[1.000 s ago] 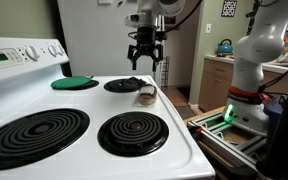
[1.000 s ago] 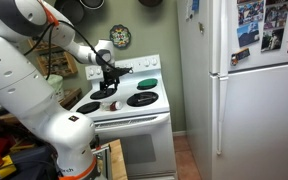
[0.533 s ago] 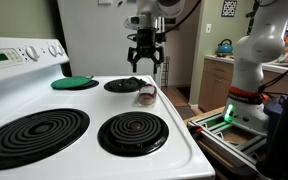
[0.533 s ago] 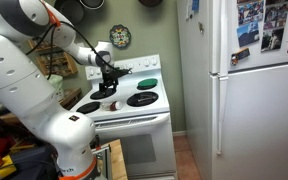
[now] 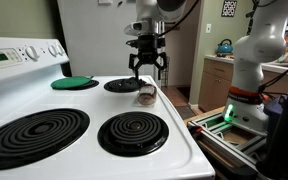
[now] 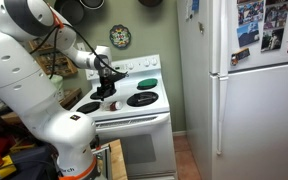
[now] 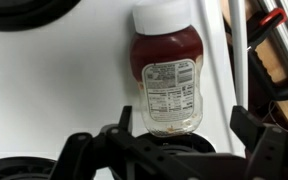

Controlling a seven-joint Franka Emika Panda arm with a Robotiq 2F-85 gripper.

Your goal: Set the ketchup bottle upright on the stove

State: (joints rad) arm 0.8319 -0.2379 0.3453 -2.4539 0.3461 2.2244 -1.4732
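The ketchup bottle (image 7: 169, 75) lies on its side on the white stove top (image 5: 84, 108), between the burners near the stove's front edge. Its white cap points away from the gripper and dark red ketchup fills the cap end. In an exterior view it is a small shape (image 5: 146, 96) beside a front burner. My gripper (image 5: 148, 72) hangs open a short way above it. In the wrist view the two fingers (image 7: 184, 128) stand apart either side of the bottle's clear base end, not touching it. The gripper also shows over the stove (image 6: 134, 108) in an exterior view (image 6: 106, 90).
A flat green disc (image 5: 74, 83) lies on a rear burner. Two black coil burners (image 5: 132, 130) sit in front. The control panel (image 5: 19, 52) rises at the back. A white refrigerator (image 6: 249, 100) stands beside the stove. A counter with a kettle (image 5: 225, 47) is beyond.
The gripper has come down a little toward the lying bottle and stays open. The bottle has not moved.
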